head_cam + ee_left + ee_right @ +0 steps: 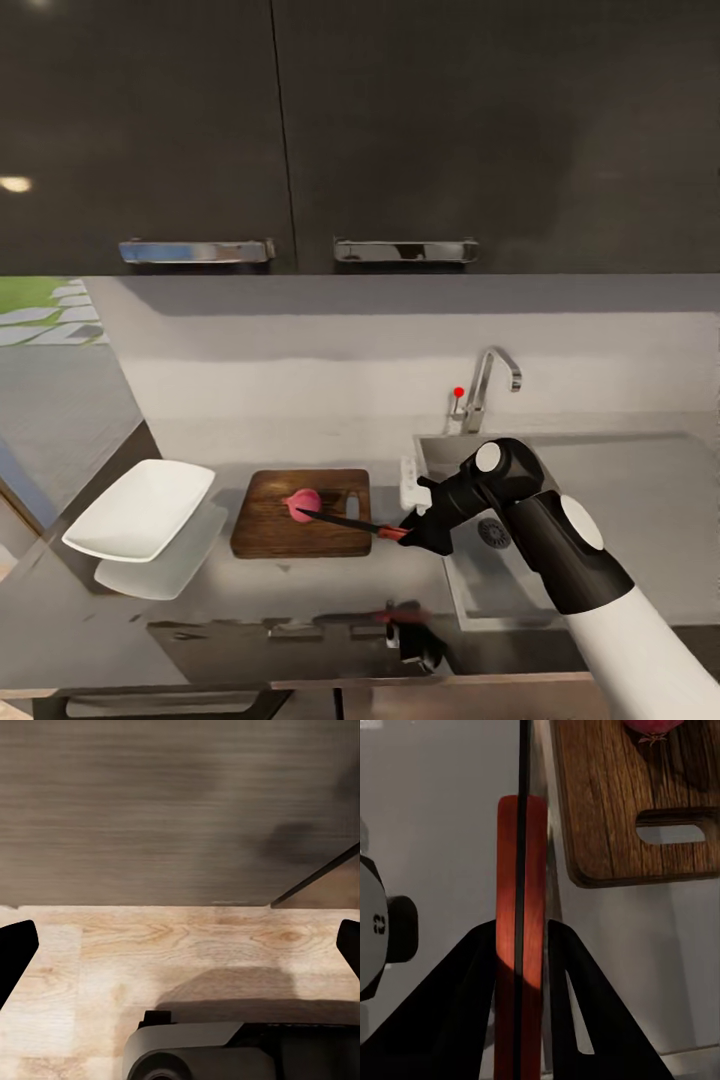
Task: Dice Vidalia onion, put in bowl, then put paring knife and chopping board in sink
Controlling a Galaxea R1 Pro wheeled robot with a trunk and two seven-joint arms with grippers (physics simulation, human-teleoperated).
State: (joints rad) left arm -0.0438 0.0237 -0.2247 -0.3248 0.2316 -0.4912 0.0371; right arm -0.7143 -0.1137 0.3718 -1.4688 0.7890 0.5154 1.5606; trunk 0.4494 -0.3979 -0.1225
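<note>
The pinkish-red Vidalia onion [303,501] sits whole on the brown chopping board [270,525], also seen as onion [654,727] on board [615,802] in the right wrist view. My right gripper [412,532] is shut on the red handle of the paring knife [350,522]; its dark blade reaches left and its tip is held clear of the onion. The handle [520,900] stands pinched between the two black fingers [472,975]. The white bowl [140,508] rests left of the board on the glossy countertop [300,590]. The grey sink [640,520] lies to the right. My left gripper [180,945] is open over a wooden floor.
A chrome tap [485,385] with a red knob [458,392] stands behind the sink. Dark wall cabinets with chrome handles [405,250] hang above. The bowl's reflection [160,570] shows in the worktop. A dark cabinet front [180,810] faces the left wrist camera.
</note>
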